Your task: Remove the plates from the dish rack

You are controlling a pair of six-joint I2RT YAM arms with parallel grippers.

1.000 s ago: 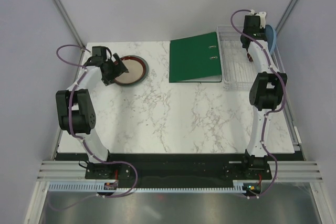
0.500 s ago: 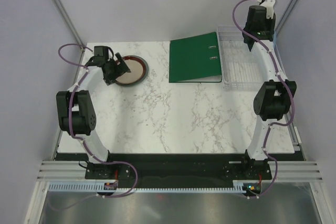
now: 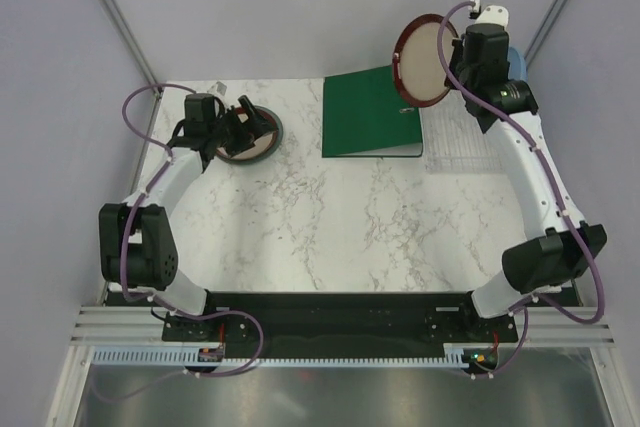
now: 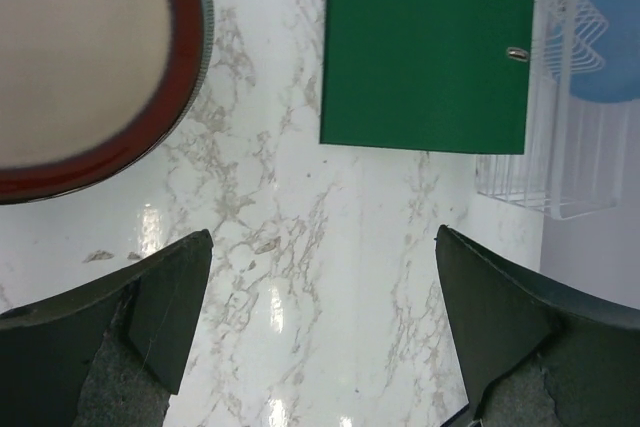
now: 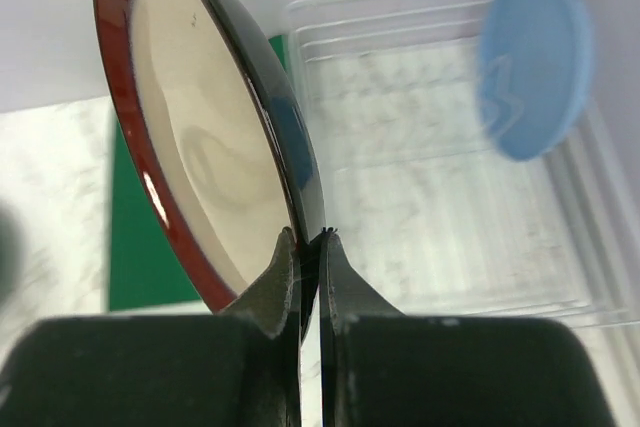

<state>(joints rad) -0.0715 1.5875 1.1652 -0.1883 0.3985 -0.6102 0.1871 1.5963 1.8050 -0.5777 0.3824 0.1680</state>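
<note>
Lilac-grey walls (image 3: 300, 7) box in a white marble-look table (image 3: 330, 217), nothing fancy. Starting at the upper left of the top view, the stacked beige plate (image 3: 245, 137) sits flat on the grey-green plate (image 3: 276, 133). The left gripper (image 4: 322, 257) hangs just over them with its jaws spread wide, holding nothing, so I'd say that side's drop-off is done and it's now rising and heading right, toward the plate in the right gripper. Mid-frame, the green binder (image 3: 368, 112) lies flat right next to the dish rack (image 3: 460, 147) and isn't part of the job. Now the fun bit, upper right. A second ago the right gripper (image 5: 312, 237) was down inside the rack, and half a second ago it was still low with no plate showing. Now it's up in the air with its jaws pinched tight on the rim of the second beige plate (image 3: 425, 60). That plate stands on edge, facing left, clear above the rack and the binder's corner. So plate three is out, I reckon, and just needs carrying over to the stack on the left. The light blue plate (image 5: 530, 65) stands upright at the upper right end of the rack, and by my count it's the last one left to unload. My guess at the risk: it's an edge-only pinch on a big plate, so a fast swing could make it pivot in the jaws.
</note>
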